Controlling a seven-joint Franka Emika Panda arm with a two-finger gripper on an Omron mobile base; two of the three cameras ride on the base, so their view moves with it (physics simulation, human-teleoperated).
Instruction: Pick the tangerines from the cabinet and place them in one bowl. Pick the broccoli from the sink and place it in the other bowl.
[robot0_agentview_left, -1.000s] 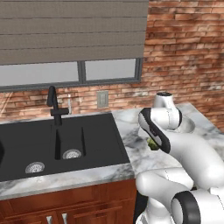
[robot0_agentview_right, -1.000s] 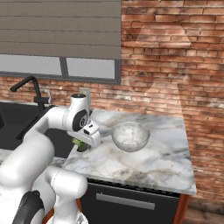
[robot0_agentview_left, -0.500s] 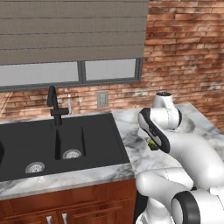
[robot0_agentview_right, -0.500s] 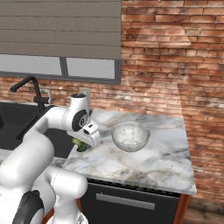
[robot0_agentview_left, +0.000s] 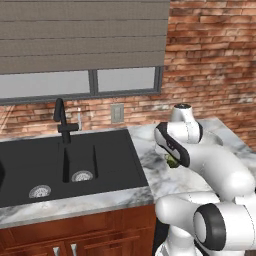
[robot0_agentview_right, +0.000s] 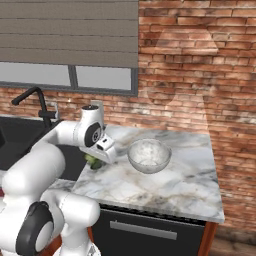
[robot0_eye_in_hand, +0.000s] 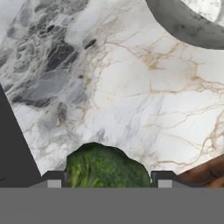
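End effector (robot0_eye_in_hand: 105, 181) is grasping the broccoli (robot0_eye_in_hand: 107, 168) between its fingertips, hovering over the marble worktop (robot0_eye_in_hand: 131, 100), clear bowl (robot0_eye_in_hand: 188, 22) lying just ahead.

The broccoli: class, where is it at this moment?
The broccoli sits between the gripper's fingertips, above the marble counter, between the black sink and the clear glass bowl.

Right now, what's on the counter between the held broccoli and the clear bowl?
Nothing: bare marble separates the broccoli from the bowl in the hand view.
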